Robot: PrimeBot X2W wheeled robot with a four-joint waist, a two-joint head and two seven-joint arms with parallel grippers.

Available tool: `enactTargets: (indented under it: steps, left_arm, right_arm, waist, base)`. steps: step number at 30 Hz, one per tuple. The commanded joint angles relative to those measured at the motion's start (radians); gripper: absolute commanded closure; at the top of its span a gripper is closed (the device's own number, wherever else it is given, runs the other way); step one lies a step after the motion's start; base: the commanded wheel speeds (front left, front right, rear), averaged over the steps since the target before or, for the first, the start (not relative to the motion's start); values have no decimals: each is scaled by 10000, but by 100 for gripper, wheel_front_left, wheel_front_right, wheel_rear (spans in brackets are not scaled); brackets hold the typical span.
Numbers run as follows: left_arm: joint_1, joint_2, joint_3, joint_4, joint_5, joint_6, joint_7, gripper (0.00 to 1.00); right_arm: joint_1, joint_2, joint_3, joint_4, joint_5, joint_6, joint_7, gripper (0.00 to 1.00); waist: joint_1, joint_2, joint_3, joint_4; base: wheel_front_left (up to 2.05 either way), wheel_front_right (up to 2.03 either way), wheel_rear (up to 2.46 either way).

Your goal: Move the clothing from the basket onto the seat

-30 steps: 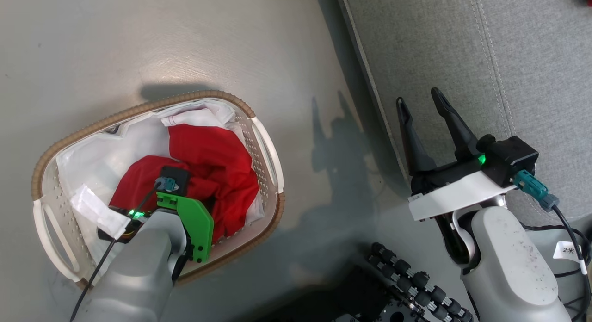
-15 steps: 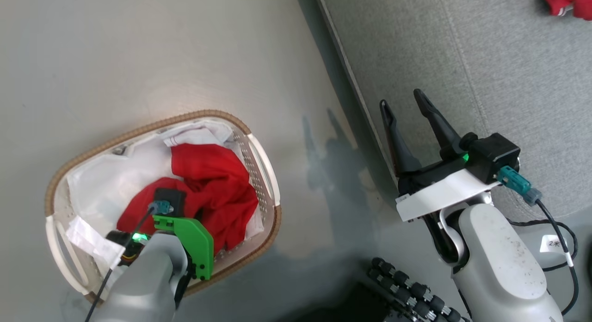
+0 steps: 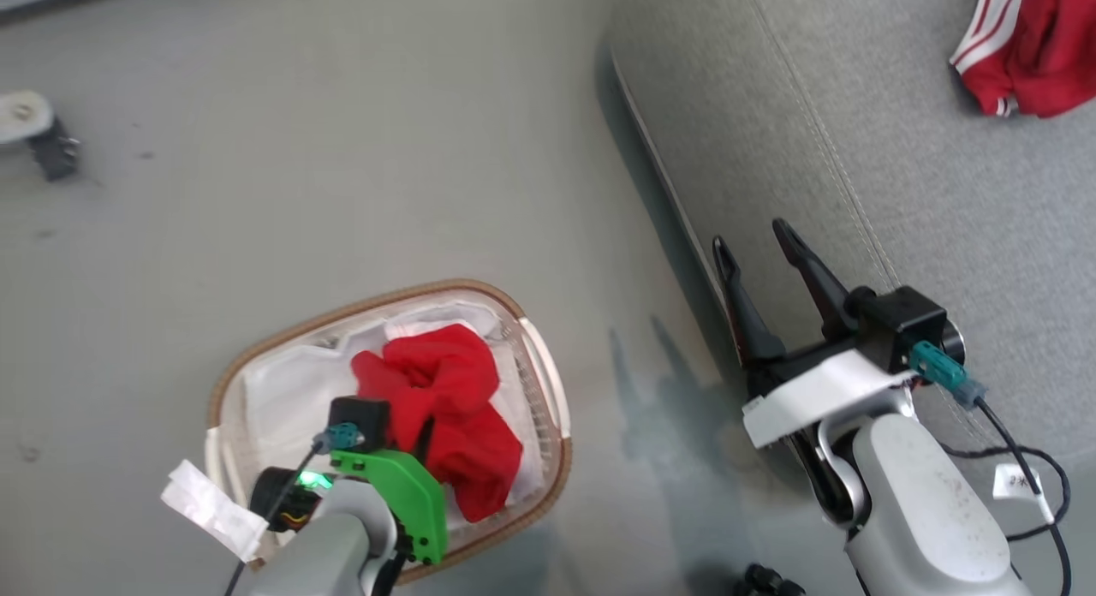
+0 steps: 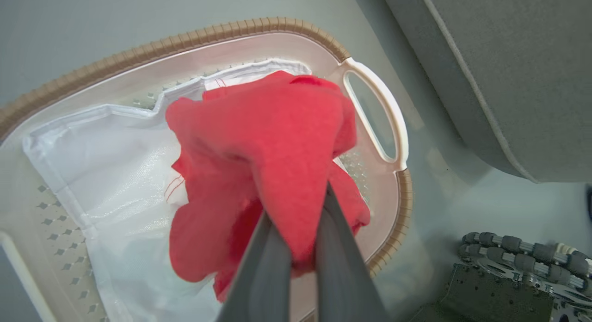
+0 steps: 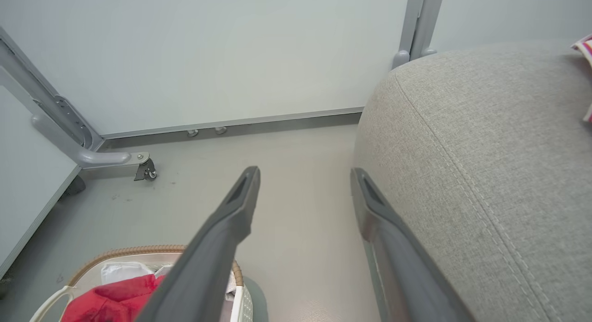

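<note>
Pale grey forearms [image 3: 925, 510]. The right hand [image 3: 750, 236] has long dark fingers [image 3: 813, 275], a white wrist plate [image 3: 813, 390] and, at four o'clock, a teal-plugged black cable [image 3: 1006, 433]; the left wrist, a green plate [image 3: 407, 497].

A smooth grey-green floor [image 3: 342, 151] with a dull sheen runs to a plain pale wall [image 5: 231, 44] at the far side, met by a grey skirting strip [image 5: 277, 120]. A grey metal post [image 5: 418, 21] stands against the wall on the right. On the left, a slanted metal brace [image 5: 46, 109] ends at a small caster [image 5: 147, 173].
</note>
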Motion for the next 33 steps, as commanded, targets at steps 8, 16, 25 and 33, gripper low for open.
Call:
enactTargets:
  steps: [8, 16, 25, 33]
  left_arm:
    - [531, 77, 893, -1769, 396, -33, -87, 100]
    - [1396, 103, 2654, -3990, 1921, -33, -91, 100]
    - [1987, -73, 3919, -6030, 2913, -33, -92, 100]
    - [2257, -154, 4361, -7362, 3412, -33, -90, 100]
  right_arm:
    - [801, -48, -213, 375, -63, -14, -21, 0]
    - [1329, -48, -207, 647, -187, -14, -21, 0]
    - [1903, -47, 49, 812, -205, -14, -21, 0]
    - [2342, -71, 865, 978, -297, -13, -21, 0]
  waist:
    - [0, 0, -2214, 2037]
    - [0, 0, -3248, 2620]
    - [0, 0, -4105, 2850]
    - [0, 0, -4570, 2874]
  base:
    - [0, 0, 0]
    - [0, 0, 0]
    - [0, 0, 0]
    - [0, 0, 0]
